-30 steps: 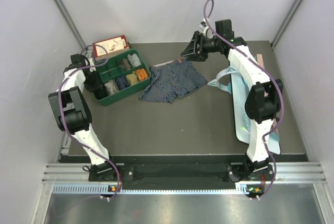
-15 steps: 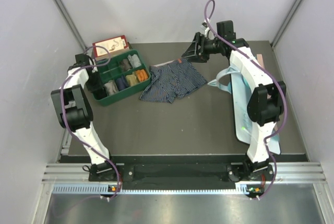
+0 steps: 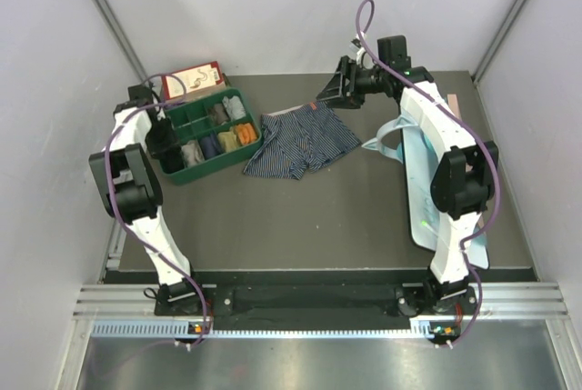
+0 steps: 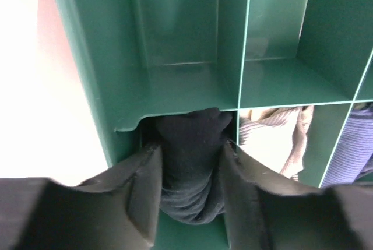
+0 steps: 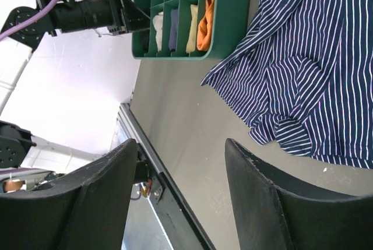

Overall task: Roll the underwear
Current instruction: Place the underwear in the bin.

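Note:
The striped underwear lies flat and spread on the table right of the green tray; it is dark blue with thin white stripes and an orange waistband, and also shows in the right wrist view. The black underwear is a rolled bundle in the tray's near-left corner compartment. My left gripper reaches down into that compartment, its jaws closed on the black bundle. My right gripper hangs open and empty above the far edge of the striped underwear.
The tray's other compartments hold several rolled cloths, some stay bare. A red and white box stands behind the tray. A light blue cloth lies along the right side under the right arm.
The left wrist has shifted slightly toward the back while its gripper stays in the tray's corner compartment. The right gripper is still above the far edge of the striped underwear.

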You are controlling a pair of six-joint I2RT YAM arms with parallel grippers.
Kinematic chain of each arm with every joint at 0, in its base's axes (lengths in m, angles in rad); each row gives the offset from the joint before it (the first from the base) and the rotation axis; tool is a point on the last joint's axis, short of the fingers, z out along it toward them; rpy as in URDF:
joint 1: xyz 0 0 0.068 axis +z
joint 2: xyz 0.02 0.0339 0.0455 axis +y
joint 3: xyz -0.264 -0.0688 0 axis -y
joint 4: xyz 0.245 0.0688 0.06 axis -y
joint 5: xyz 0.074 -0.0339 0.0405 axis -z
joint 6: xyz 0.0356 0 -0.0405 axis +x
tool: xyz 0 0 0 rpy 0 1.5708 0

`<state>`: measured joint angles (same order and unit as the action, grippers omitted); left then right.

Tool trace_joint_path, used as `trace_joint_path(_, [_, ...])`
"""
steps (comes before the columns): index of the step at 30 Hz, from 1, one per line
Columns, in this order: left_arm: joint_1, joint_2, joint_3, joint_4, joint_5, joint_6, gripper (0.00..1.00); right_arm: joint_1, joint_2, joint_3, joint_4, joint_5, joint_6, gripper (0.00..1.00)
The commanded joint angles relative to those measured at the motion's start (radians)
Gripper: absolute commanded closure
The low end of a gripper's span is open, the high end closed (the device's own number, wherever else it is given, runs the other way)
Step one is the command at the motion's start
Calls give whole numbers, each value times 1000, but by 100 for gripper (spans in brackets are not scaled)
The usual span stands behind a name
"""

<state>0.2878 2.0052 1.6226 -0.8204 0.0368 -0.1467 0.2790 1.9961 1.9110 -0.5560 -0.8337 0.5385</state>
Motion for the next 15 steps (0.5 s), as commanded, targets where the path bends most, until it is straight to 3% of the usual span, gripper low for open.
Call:
trace_joint_path(1, [19, -48, 42, -9, -64, 1, 46, -6, -68, -1, 39, -24, -26, 39])
trace_joint_path(3, [20, -60, 43, -20, -71, 4, 38, -6, -69, -1, 44, -28, -28, 39])
trace_joint_path(9, [17, -106, 45, -22, -66, -5, 29, -6, -68, -3, 48, -33, -29, 38])
trace_joint_path(15, [17, -158, 48, 7, -41, -22, 29, -6, -69, -7, 47, -38, -31, 38])
